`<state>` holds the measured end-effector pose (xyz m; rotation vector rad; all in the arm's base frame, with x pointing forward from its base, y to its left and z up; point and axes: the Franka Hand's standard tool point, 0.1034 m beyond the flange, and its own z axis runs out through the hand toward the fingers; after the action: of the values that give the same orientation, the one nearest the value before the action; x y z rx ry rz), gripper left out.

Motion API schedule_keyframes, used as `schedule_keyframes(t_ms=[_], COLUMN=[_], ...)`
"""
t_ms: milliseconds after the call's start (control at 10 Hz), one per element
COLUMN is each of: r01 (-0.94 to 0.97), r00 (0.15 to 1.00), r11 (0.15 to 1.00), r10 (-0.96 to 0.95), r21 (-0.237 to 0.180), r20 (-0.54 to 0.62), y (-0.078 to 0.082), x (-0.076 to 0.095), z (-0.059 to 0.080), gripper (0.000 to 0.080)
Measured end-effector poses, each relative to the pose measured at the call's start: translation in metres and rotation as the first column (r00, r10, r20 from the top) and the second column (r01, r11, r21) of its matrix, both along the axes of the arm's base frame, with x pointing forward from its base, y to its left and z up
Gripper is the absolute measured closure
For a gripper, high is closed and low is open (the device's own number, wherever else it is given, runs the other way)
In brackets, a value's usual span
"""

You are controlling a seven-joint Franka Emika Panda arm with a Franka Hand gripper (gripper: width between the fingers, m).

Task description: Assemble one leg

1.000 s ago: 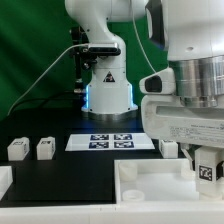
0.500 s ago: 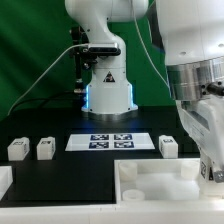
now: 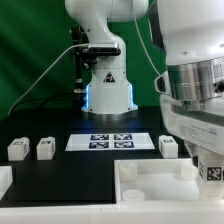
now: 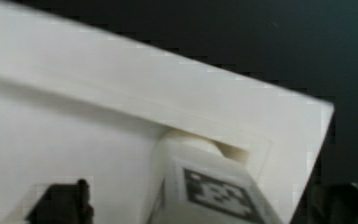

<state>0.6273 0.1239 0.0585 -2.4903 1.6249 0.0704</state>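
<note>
My gripper [image 3: 208,178] is at the exterior view's right, over the right part of the large white panel [image 3: 150,180]. It is part open around a leg [image 3: 210,172], a small white block whose tag faces the camera. In the wrist view the leg [image 4: 220,190] stands between my dark fingers [image 4: 60,200], by a corner of the panel [image 4: 87,110] inside its raised rim. Two more legs [image 3: 18,148] [image 3: 45,148] stand at the exterior view's left, and another leg [image 3: 168,145] stands right of the marker board.
The marker board [image 3: 110,141] lies in the middle of the black table, in front of the robot base [image 3: 108,90]. A white part [image 3: 4,180] shows at the left edge.
My gripper has twisted with the leg in it, and now stands at a different angle than a second ago. It stays over the panel's right part. The other legs have not moved.
</note>
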Motion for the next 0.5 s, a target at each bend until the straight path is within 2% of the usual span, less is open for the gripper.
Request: schedule_keyframes(t_ms=[100, 200, 400, 500], r01=[-0.141, -0.323, -0.47, -0.613], r00=[0.99, 0.944, 0.879, 0.782], r11=[0.99, 0.946, 0.882, 0.785], r10=[0.141, 0.324, 0.472, 0.619], r21=[-0.01, -0.029, -0.049, -0.086], r20=[0.024, 0.053, 0.073, 0.078], y=[-0.0014, -0.0063, -0.0076, -0.0091], x=[0.0004, 0.0017, 0.0017, 0.0016], z=[0.0003, 0.0006, -0.0003, -0.0008], gripper=[0.016, 0.016, 0.0151, 0.0151])
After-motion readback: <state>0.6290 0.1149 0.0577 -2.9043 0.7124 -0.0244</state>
